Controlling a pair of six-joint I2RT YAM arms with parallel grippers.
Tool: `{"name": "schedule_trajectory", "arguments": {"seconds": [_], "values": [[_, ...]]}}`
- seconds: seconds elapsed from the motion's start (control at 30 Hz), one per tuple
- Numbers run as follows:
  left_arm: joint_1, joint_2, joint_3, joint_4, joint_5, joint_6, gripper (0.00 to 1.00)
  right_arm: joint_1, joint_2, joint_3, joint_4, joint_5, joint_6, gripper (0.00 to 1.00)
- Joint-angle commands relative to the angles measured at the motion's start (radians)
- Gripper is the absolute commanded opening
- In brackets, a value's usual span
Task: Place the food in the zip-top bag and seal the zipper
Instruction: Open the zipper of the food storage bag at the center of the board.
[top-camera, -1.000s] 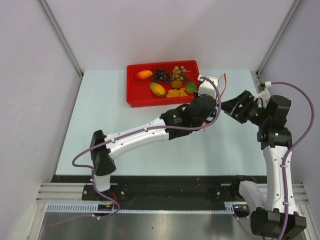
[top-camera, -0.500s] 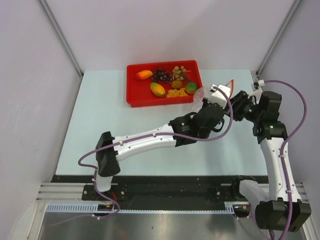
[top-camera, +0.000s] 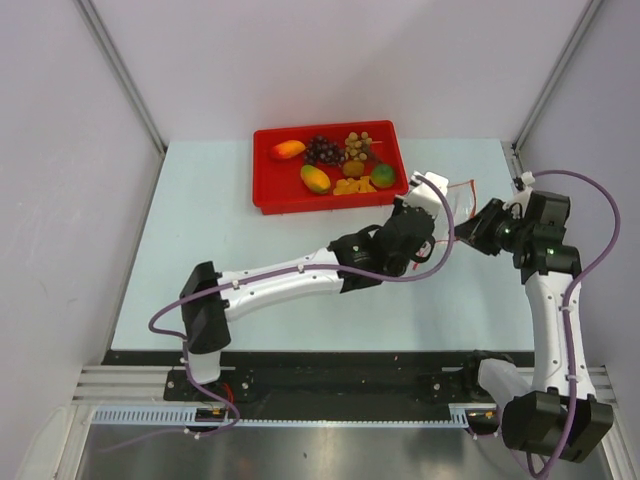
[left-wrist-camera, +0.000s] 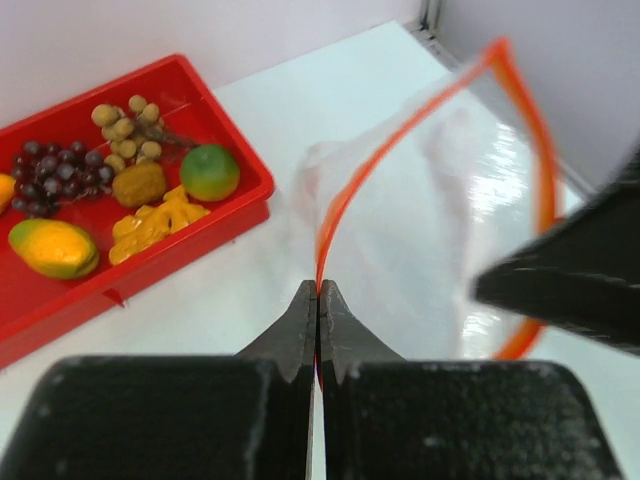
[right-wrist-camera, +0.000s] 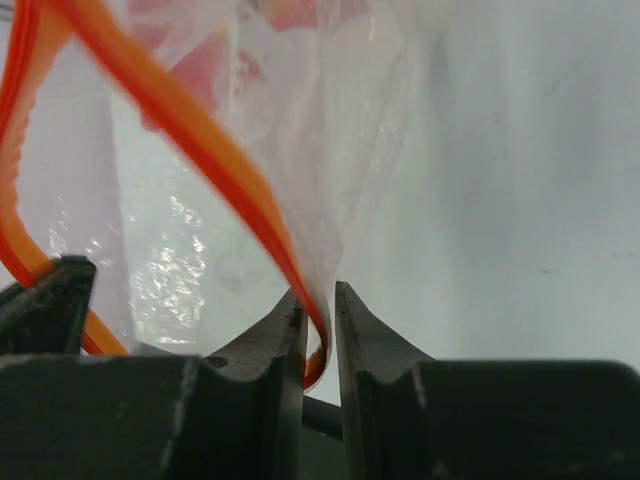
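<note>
Beside the tray (top-camera: 290, 203), right pincer (right-wrist-camera: 318, 330) narrowed around zipper (right-wrist-camera: 200, 170)

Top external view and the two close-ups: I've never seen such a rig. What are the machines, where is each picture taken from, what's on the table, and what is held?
Two robot arms are bolted to a table. The top view looks down from above and behind: the left arm on the left, the right arm on the right. The other two pictures come from a camera on each wrist, looking along its own fingers. On it sits a red tray holding toy fruits. The left end effector is shut on the zipper, the red-orange strip along the open mouth of a clear zip-top bag. The right end effector has another part of that strip between its jaws, which stand nearly together; whether they pinch it yet is unclear.
</note>
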Motion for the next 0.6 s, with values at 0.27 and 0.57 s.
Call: {"name": "schedule_trajectory", "arguments": {"seconds": [0.27, 0.57], "values": [[0.15, -0.182, -0.143, -0.112, 0.189, -0.195, 0.0, -0.124, -0.008, 0.093, -0.245, -0.062, -0.398, 0.37], [0.091, -0.144, -0.091, -0.152, 0.2, -0.233, 0.0, -0.113, 0.004, 0.187, -0.196, -0.21, -0.31, 0.62]]}}
